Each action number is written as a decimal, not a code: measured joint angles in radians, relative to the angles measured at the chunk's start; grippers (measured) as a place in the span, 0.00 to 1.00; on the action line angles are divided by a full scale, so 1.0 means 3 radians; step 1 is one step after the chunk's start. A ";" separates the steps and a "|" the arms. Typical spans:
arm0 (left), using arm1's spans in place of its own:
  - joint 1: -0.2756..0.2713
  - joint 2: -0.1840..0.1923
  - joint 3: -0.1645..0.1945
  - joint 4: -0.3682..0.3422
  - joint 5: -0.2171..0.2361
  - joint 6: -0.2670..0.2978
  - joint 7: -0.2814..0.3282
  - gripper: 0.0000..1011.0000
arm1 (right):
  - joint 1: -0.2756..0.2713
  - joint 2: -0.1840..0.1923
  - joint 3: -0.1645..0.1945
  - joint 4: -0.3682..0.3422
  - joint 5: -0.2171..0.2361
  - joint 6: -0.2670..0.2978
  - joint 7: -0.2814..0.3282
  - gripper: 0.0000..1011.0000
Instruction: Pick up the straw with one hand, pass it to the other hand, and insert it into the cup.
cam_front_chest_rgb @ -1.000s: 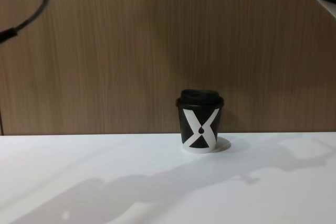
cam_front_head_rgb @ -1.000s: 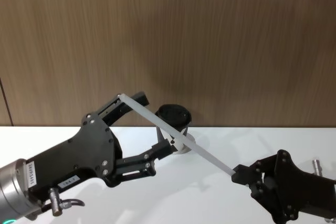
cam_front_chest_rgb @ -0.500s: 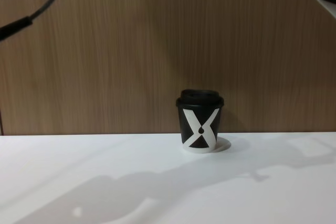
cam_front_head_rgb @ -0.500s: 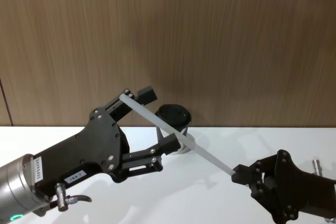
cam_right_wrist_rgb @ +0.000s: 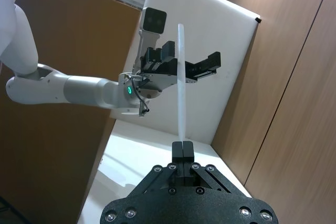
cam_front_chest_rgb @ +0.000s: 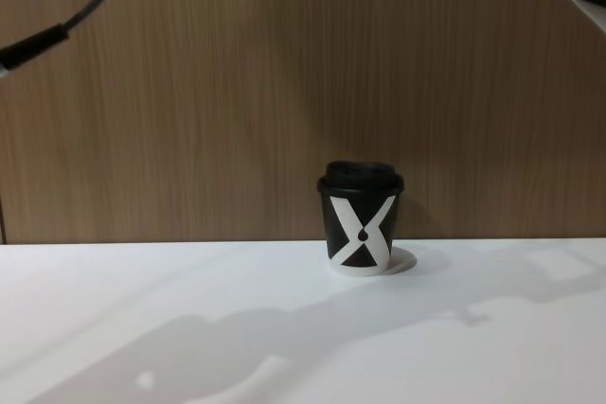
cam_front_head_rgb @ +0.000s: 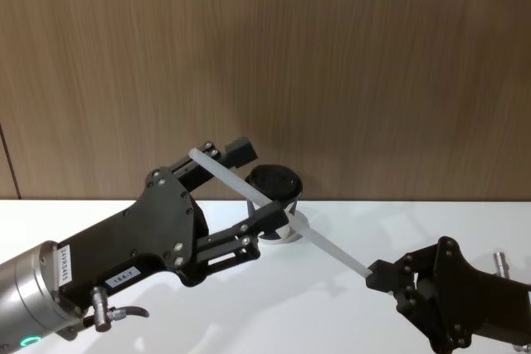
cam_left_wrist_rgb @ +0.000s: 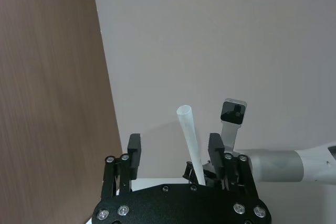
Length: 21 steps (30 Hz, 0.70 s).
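Right gripper [cam_front_head_rgb: 375, 274]: all-black, low on the right in the head view, above the near part of the table. Fingers clenched on the straw's lower end. In the right wrist view the 2 fingers [cam_right_wrist_rgb: 179, 150] are pressed together and the straw rises straight out from between them.
Left gripper [cam_front_head_rgb: 260, 186]: silver wrist, green ring lit, reaching in from the lower left of the head view. Fingers spread wide, 1 on each side of the straw's upper half. In the left wrist view the straw [cam_left_wrist_rgb: 190, 142] stands in the gap between the 2 fingers, nearer 1 of them, with clear space on both sides, so no grasp.
Straw [cam_front_head_rgb: 328, 248]: white, straight, held in the air on a slant. Low end is in the right gripper. High end points up and toward the robot's left, passing the left gripper's far finger. In the head view it crosses in front of the cup. Not yet in the cup.
Cup [cam_front_chest_rgb: 360, 219]: black, lid on, white X and drop mark facing the chest camera. Upright on the table, close to the wall, roughly central. In the chest view it stands free, lid and sides untouched.
Table [cam_front_chest_rgb: 189, 328]: white, with soft arm shadows across it.
Wall [cam_front_chest_rgb: 237, 92]: wood panel, directly behind the table.
Cable [cam_front_chest_rgb: 57, 30]: dark, curving through the top-left corner of the chest view.
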 joint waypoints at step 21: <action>-0.0015 -0.0006 0.0015 0.0007 -0.0017 -0.0001 -0.0006 0.17 | 0.0000 0.0000 0.0000 0.0000 0.0000 0.0000 0.0000 0.00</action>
